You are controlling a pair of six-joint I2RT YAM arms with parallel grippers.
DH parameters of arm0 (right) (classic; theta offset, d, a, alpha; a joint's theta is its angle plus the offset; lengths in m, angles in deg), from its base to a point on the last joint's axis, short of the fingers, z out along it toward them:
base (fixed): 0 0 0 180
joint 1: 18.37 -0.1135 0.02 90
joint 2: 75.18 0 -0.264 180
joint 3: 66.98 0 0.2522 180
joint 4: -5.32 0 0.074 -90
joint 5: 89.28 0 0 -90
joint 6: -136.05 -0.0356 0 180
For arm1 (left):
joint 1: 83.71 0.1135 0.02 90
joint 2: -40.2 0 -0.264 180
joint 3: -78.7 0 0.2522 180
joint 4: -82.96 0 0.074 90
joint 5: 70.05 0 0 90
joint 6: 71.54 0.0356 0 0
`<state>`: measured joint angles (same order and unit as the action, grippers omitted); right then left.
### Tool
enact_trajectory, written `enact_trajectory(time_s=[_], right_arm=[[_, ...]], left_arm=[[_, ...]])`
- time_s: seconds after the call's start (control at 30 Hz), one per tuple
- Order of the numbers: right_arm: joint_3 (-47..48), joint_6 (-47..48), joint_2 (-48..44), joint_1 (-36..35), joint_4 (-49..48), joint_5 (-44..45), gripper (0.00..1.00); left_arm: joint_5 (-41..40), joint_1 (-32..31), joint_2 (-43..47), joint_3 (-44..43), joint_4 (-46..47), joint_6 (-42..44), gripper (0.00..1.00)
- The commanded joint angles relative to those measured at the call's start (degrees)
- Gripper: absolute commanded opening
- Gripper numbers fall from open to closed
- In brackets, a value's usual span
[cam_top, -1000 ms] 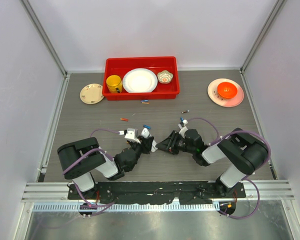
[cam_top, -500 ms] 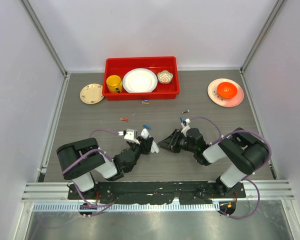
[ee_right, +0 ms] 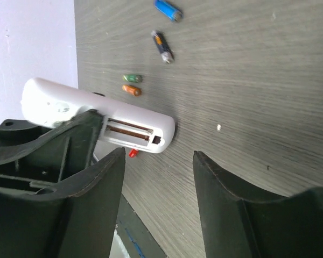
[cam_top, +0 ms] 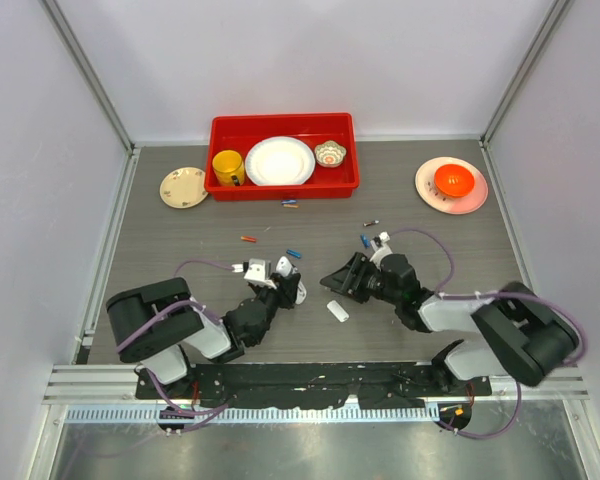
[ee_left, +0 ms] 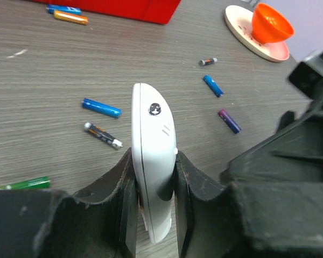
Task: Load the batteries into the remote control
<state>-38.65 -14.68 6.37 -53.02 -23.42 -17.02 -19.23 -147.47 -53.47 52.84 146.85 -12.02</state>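
My left gripper (cam_top: 290,287) is shut on the white remote control (ee_left: 153,145) and holds it on edge just above the table. In the right wrist view the remote (ee_right: 97,114) shows its open battery recess (ee_right: 130,130), which is empty. My right gripper (ee_right: 159,177) is open and empty, a little to the right of the remote (cam_top: 286,270). Loose batteries lie on the table: blue (ee_left: 101,108), black and silver (ee_left: 103,135), green (ee_left: 22,184), blue (ee_left: 213,86) and purple (ee_left: 229,121).
A small flat white piece (cam_top: 337,311) lies on the table between the arms. A red bin (cam_top: 283,155) with a cup, plate and bowl stands at the back. A saucer (cam_top: 184,187) is on its left. An orange bowl on a plate (cam_top: 452,183) is at the back right.
My right gripper has drawn back from the remote toward the right. The small white piece now lies on the table below the two grippers. The left gripper still holds the remote.
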Motion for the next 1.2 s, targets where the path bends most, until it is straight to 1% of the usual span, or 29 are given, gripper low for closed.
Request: enact_trajectory(time_s=[0.0, 0.07, 0.1, 0.17, 0.2, 0.23, 0.27, 0.3, 0.33, 0.37, 0.4, 0.43, 0.47, 0.5, 0.53, 0.6, 0.63, 0.67, 0.7, 0.73, 0.77, 0.8, 0.83, 0.87, 0.9, 0.93, 0.97, 1.03, 1.17], right_arm=[[5.45, 11.65, -11.4, 0.2, 17.48, 6.56, 0.6], [8.01, 15.45, -16.94, 0.11, 23.49, 9.29, 0.61], [10.89, 17.64, -18.09, -0.06, 29.0, 9.82, 0.61], [14.16, 23.88, -20.12, -1.11, 35.18, 11.84, 0.61], [16.78, 25.56, -20.3, -1.64, 39.99, 12.46, 0.6], [17.77, 28.44, -20.91, -3.04, 41.95, 13.59, 0.6], [18.47, 29.34, -21.35, -3.66, 43.89, 13.95, 0.6], [19.18, 30.05, -21.79, -4.1, 45.47, 13.87, 0.59], [19.1, 30.66, -22.4, -4.63, 45.75, 13.43, 0.59], [18.92, 30.67, -23.89, -4.98, 45.32, 11.95, 0.59], [18.05, 30.5, -24.69, -5.25, 45.14, 11.76, 0.59], [17.43, 30.32, -25.56, -5.42, 45.05, 11.67, 0.59], [16.99, 30.15, -27.31, -5.6, 44.44, 11.24, 0.59], [15.85, 30.23, -28.2, -5.6, 44.35, 11.15, 0.59], [15.49, 30.23, -29.25, -5.69, 44.35, 11.32, 0.6], [14.97, 30.58, -32.06, -5.69, 45.66, 12.54, 0.62], [15.05, 30.93, -32.95, -5.69, 46.45, 13.16, 0.62], [15.31, 31.28, -33.65, -5.69, 48.46, 14.12, 0.63], [16.01, 32.07, -35.14, -5.77, 49.78, 16.57, 0.63], [16.54, 32.6, -35.5, -5.78, 51.19, 17.55, 0.63], [17.76, 32.95, -35.85, -5.78, 54.25, 20.69, 0.63], [18.47, 33.57, -36.03, -5.78, 55.76, 22.64, 0.63], [19.09, 33.48, -35.94, -5.78, 57.25, 27.1, 0.63], [19.53, 32.79, -36.03, -5.78, 59.35, 29.4, 0.63], [19.79, 31.74, -35.86, -5.78, 60.07, 31.86, 0.63], [19.97, 31.12, -35.86, -5.78, 60.6, 35.45, 0.63], [19.8, 30.85, -35.77, -5.78, 61.13, 37.14, 0.62], [19.53, 30.15, -35.77, -5.69, 61.48, 40.39, 0.62], [19.01, 29.35, -36.64, -5.78, 61.05, 41.03, 0.62]], left_arm=[[-5.9, -0.22, 3.22, 1.11, 10.69, 5.86, 0.0], [-6.61, -0.13, 5.68, 1.37, 10.25, 5.61, 0.0], [-6.53, -0.13, 6.65, 1.38, 8.68, 5.17, 0.0], [-5.13, 0.31, 11.91, 1.03, 4.99, 1.31, 0.0], [-3.73, 0.92, 14.19, 0.68, -1.99, -0.61, 0.0], [-2.15, 2.75, 20.04, -0.81, -7.19, -6.64, 0.0], [2.83, 4.08, 22.89, -1.95, -20.38, -9.74, 0.0], [5.66, 5.66, 25.96, -3.44, -27.56, -13.6, 0.0], [10.13, 10.28, 27.99, -6.68, -33.73, -19.04, 0.0], [15.22, 12.94, 30.45, -7.67, -39.53, -21.27, 0.0], [26.93, 15.66, 30.91, -8.2, -39.59, -22.94, 0.0], [32.27, 20.91, 31.09, -8.12, -38.72, -24.44, 0.0], [37.2, 23.31, 31.0, -8.2, -37.15, -27.93, 0.0], [46.73, 25.51, 30.74, -8.29, -36.26, -29.27, 0.0], [50.22, 28.93, 30.39, -8.47, -35.38, -30.68, 0.0], [57.6, 31.59, 28.21, -8.56, -30.64, -33.67, 0.0], [64.94, 33.6, 27.23, -8.9, -28.54, -34.72, 0.0], [67.98, 34.4, 26.09, -9.0, -24.6, -35.87, 0.0], [70.44, 34.85, 23.3, -9.17, -22.12, -38.92, 0.0], [76.04, 35.46, 21.88, -9.17, -19.14, -40.52, 0.01], [78.09, 35.55, 19.95, -9.17, -12.33, -42.71, 0.0], [80.46, 35.55, 18.27, -9.17, -8.52, -46.74, 0.0], [83.36, 35.55, 14.52, -9.08, -4.47, -49.56, 0.0], [84.52, 35.55, 12.65, -9.0, 4.18, -52.2, 0.0], [85.14, 35.55, 10.81, -8.73, 8.7, -57.45, 0.01], [85.93, 35.47, 7.74, -9.17, 10.92, -59.06, 0.0], [87.59, 35.21, 7.19, -9.78, 10.95, -59.43, 0.01], [87.35, 34.07, 7.7, -9.35, 10.95, -59.7, 0.0], [86.2, 33.62, 11.13, -7.51, 10.95, -57.94, 0.0]])
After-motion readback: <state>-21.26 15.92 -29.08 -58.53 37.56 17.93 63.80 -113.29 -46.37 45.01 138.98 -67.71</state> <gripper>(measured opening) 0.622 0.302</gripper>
